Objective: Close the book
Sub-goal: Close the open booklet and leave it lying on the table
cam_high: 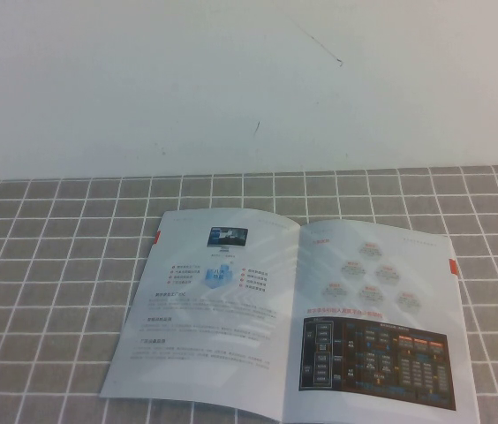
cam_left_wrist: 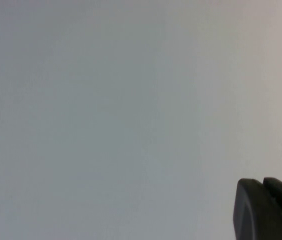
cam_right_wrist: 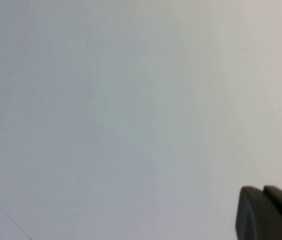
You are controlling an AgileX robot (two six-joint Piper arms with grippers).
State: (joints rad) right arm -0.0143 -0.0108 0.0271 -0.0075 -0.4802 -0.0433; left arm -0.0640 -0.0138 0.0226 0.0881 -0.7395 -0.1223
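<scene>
An open book point(cam_high: 231, 305) lies flat on the grey grid-patterned table point(cam_high: 46, 265), near the front edge. Its left page point(cam_high: 207, 309) carries text and small pictures; its right page point(cam_high: 381, 305) shows round icons above a dark diagram. The spine fold runs down the middle. Neither arm appears in the high view. In the left wrist view, my left gripper point(cam_left_wrist: 262, 182) shows only as two dark fingertips pressed together in a corner, facing a blank pale wall. My right gripper point(cam_right_wrist: 263, 190) looks the same in the right wrist view. Neither holds anything.
A white wall point(cam_high: 231, 79) with a few faint marks rises behind the table's far edge. Bare tablecloth lies to the left, right and behind the book. The book's front edge reaches the bottom of the high view.
</scene>
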